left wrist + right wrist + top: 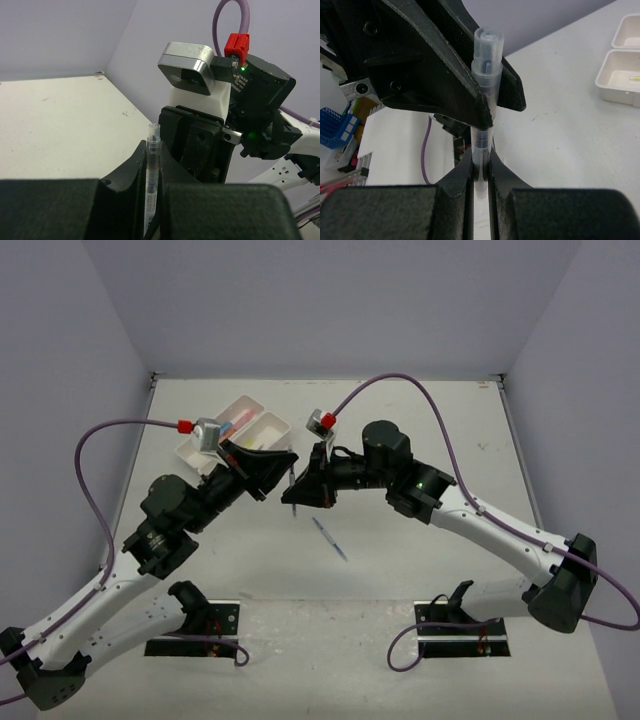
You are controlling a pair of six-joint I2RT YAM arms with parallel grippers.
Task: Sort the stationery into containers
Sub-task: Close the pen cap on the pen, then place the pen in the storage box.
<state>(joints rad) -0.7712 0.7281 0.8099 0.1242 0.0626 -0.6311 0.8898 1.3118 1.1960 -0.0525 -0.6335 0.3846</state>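
My left pincer [150,172] and right pincer [481,176] were both closed tight on one thin pen [485,75], held just beside the trays [262,436].

**Top external.** Fixed high above and behind the arm bases at the near edge. Faces down and forward from far off, covering the desk [400,575] to both far corners.

**Left wrist.** Rides the left arm and sights along the left tool [152,150] at very close range. Faces the right wrist camera [187,75], with a far corner beyond.

**Right wrist.** Rides the right arm and sights along the right tool [480,162], equally close. Faces the left edge, with the trays [620,75] at upper right.

**Shared.** The pen [485,95] over mid-desk appears in all three views. The trays appear in the top and right wrist views.
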